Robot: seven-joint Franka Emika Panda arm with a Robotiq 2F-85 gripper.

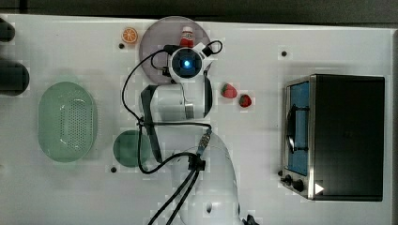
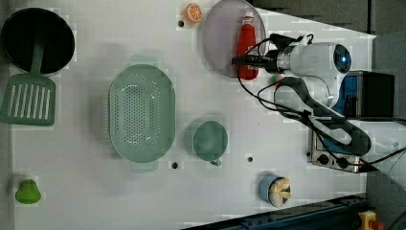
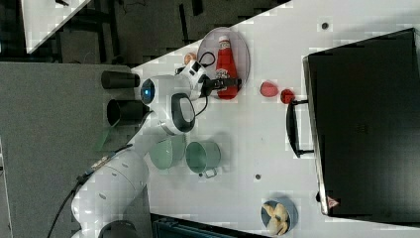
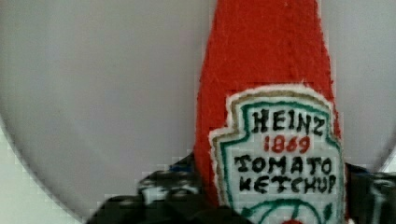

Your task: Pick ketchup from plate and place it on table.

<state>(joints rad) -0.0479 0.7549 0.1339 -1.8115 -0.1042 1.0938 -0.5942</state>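
With the gripper (image 2: pixel 245 61) straddling the felt Heinz ketchup bottle (image 2: pixel 246 48) at the left view's top centre, jaw state can't be told, so it may be squashed & slipped out onto the plate (image 2: pixel 218 33).

Red ketchup (image 2: pixel 247 48) bottle lies flat on the lilac plate (image 2: pixel 220 33); white table (image 2: pixel 143 201) beneath.

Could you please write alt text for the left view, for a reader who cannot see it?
A white robot arm's pincer straddles the lower body of a red ketchup bottle lying on a pale round plate at the far edge of a white table. Nearby sit a green perforated basket, a green cup and an orange slice.
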